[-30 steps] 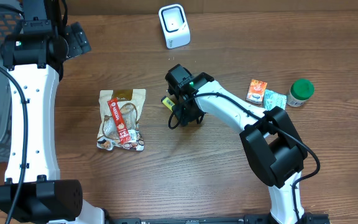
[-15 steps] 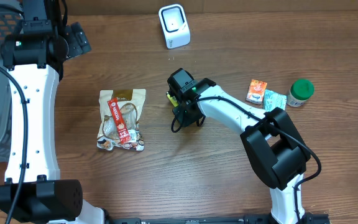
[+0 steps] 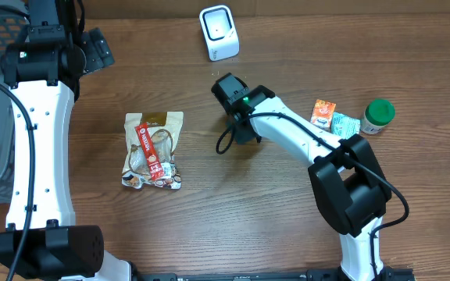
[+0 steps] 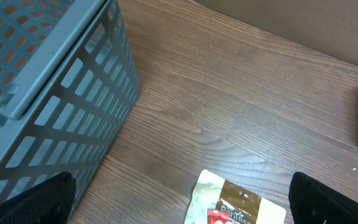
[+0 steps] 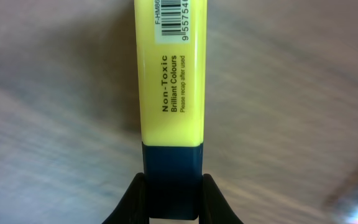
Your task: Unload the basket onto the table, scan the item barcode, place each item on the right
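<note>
My right gripper [image 5: 173,202] pinched the yellow highlighter [image 5: 169,81] by its dark cap [image 5: 171,163]; left gripper [image 4: 182,202] stood wide, empty. Risk — pen pivots in this end grip, barcode [image 5: 171,18] misses the scanner [image 3: 219,31].

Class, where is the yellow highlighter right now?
Right wrist view, centre: the yellow highlighter is pinched by its dark end in the right claw, which overhead is mid-table below the scanner and right of the snack pouch.

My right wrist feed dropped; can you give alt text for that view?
A yellow highlighter fills the centre, its dark blue end clamped in the right gripper. Its barcode label faces the camera at the top edge, partly cut off; the wooden table behind is blurred.
</note>
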